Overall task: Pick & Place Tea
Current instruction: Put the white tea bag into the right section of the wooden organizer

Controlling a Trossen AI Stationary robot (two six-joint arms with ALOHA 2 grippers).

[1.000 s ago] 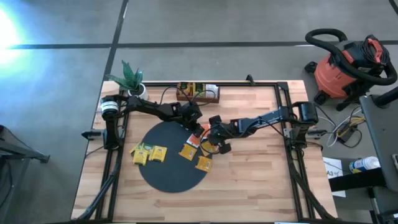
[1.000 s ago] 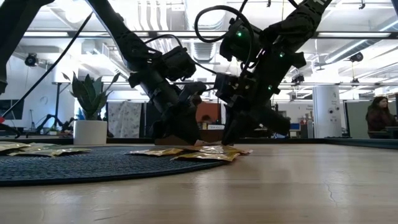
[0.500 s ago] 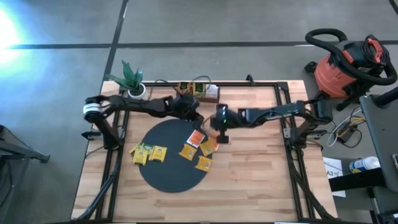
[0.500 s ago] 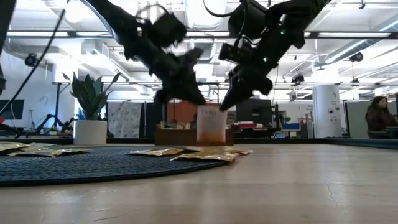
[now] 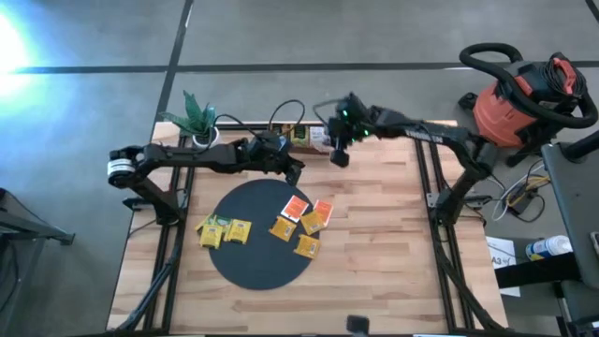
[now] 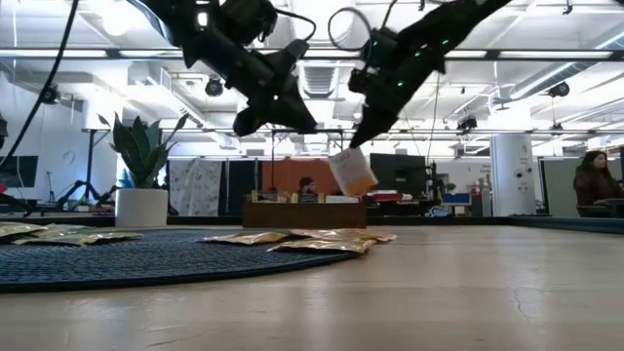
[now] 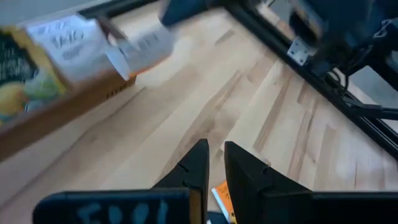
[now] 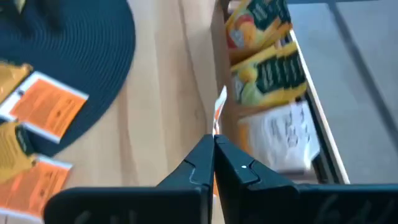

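My right gripper (image 5: 339,155) hangs above the table by the right end of the brown wooden tray (image 5: 298,138), shut on an orange-and-white tea packet (image 6: 351,173). The tray holds upright packets (image 8: 267,68). My left gripper (image 5: 292,169) hovers above the far edge of the black round mat (image 5: 253,267); a narrow gap shows between its fingers (image 7: 214,167), with nothing in it. Several yellow packets (image 5: 225,230) and two orange ones (image 5: 295,206) lie flat on the mat and beside its right edge. My right gripper pinches the tea packet's upper edge (image 6: 359,156) between its two fingers. The fingers slant down from the table's right. The packet hangs tilted below them, clear of the table; the right wrist view shows it edge-on (image 8: 219,111).
A potted plant (image 5: 197,120) stands at the far left corner. Black frame rails (image 5: 426,178) run along the table's sides. A red shop vacuum (image 5: 524,98) sits on the floor off the far right. A person (image 6: 593,185) sits in the room behind.
My right gripper has risen from the mat's right edge and swung toward the far edge, to the tray's right end, carrying the packet lifted clear. My left gripper has risen off the mat and drawn back a little toward the far left.
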